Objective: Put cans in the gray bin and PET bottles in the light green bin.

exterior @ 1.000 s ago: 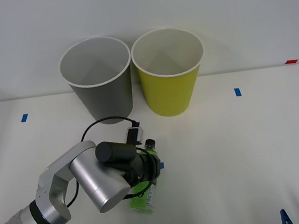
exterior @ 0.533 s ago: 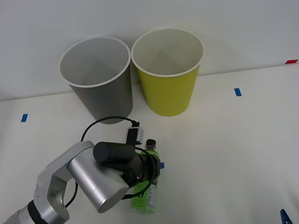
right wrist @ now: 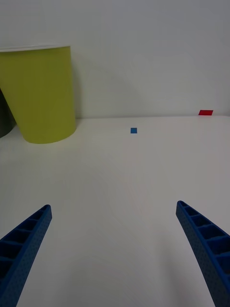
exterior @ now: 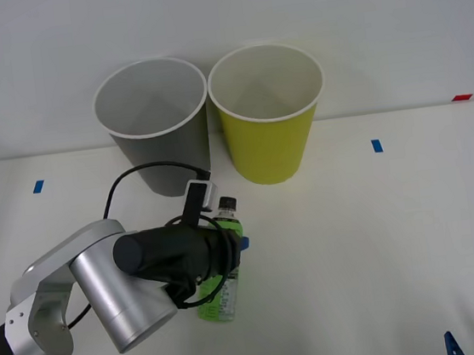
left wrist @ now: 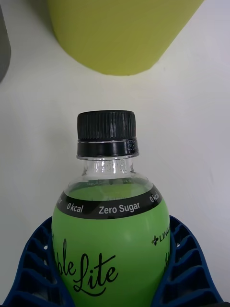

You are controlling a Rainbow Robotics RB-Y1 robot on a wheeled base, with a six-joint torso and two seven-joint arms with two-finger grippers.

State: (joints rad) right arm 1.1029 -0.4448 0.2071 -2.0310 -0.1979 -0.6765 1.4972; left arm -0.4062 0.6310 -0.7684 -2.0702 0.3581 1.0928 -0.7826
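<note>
Left pincer [left wrist: 115, 273] clamps PET bottle [left wrist: 111, 225] near light green bin [exterior: 269, 114]

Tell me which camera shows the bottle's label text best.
The left wrist view: the PET bottle sits close between the left gripper's fingers, "Zero Sugar" legible. The front view shows it small, half behind the arm; the right wrist view faces the light green bin.

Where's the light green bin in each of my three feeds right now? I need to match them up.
Front view: light green bin stands at the table's far side, right of the gray bin.
Right wrist view: upper left, on the table.
Left wrist view: across the top, beyond the bottle's cap.
Shared landmark: the gray bin beside it, a sliver in both wrist views.
</note>
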